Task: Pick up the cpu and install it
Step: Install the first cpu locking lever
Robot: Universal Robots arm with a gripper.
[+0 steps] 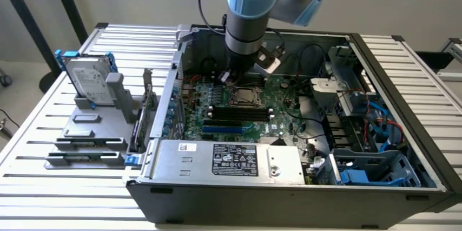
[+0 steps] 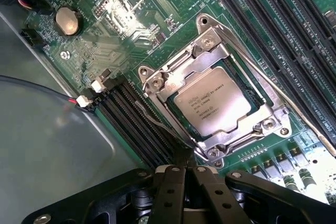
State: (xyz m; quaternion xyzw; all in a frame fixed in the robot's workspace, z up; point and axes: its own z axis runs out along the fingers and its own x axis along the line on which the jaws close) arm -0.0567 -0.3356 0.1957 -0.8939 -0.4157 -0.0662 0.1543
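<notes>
Wrist view: one cpu (image 2: pixel 211 102), socketed.

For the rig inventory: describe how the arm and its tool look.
The arm is a round silver-grey tube with pale blue joint caps; a black cable runs alongside it. The tool is matte black, built of flat bolted linkage bars with round pivot screws.

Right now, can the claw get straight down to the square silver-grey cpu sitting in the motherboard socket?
Probably yes. The shut claw hangs just over the motherboard beside the square silver-grey cpu, which lies flat and uncovered in its metal socket frame. No cable or card crosses above it; only that frame rings its edges.
</notes>
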